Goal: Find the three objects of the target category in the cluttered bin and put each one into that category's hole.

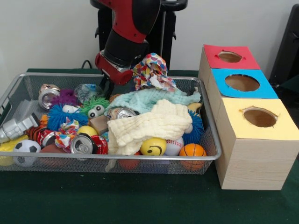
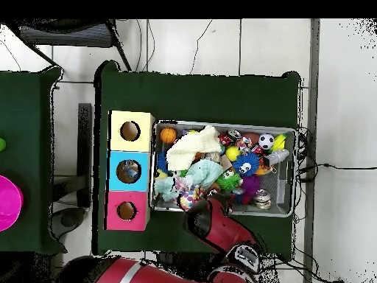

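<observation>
You have a dark green table cover [image 1: 140, 200], a plain pale wall [image 1: 46, 32] behind, white floor [image 2: 346, 88], and a second green table [image 2: 26, 147] alongside.

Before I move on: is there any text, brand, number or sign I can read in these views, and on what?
No legible words or numbers in either view.
Crushed cans in the bin: printing in red, too blurred to read.
Yellow ball: a drawn smiley face, no text.
Boxes, including the blue-surround hole: no lettering visible.

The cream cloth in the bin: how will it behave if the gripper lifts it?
The cream cloth lies in soft folds, so it probably drapes limply. It spreads over balls and a can, so lifting it may drag or roll them. It looks light.
</observation>
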You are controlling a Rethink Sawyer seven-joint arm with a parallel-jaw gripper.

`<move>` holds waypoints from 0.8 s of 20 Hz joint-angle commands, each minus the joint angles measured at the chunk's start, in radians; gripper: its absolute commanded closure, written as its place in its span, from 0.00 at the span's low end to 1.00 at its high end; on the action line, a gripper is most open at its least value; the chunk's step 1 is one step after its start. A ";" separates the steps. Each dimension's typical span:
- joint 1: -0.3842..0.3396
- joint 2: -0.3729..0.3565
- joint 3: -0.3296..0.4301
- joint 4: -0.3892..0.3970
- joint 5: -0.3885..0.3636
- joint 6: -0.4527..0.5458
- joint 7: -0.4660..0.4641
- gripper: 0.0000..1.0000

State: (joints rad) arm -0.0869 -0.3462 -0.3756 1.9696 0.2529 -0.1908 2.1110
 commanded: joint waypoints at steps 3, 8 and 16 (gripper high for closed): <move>-0.009 0.169 0.068 -0.170 -0.001 0.153 0.042 1.00; -0.016 0.143 0.073 -0.152 0.020 0.195 0.083 1.00; -0.059 0.014 0.097 -0.088 -0.023 0.260 0.070 1.00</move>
State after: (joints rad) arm -0.0885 -0.3228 -0.3871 1.9430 0.2492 -0.0625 2.1110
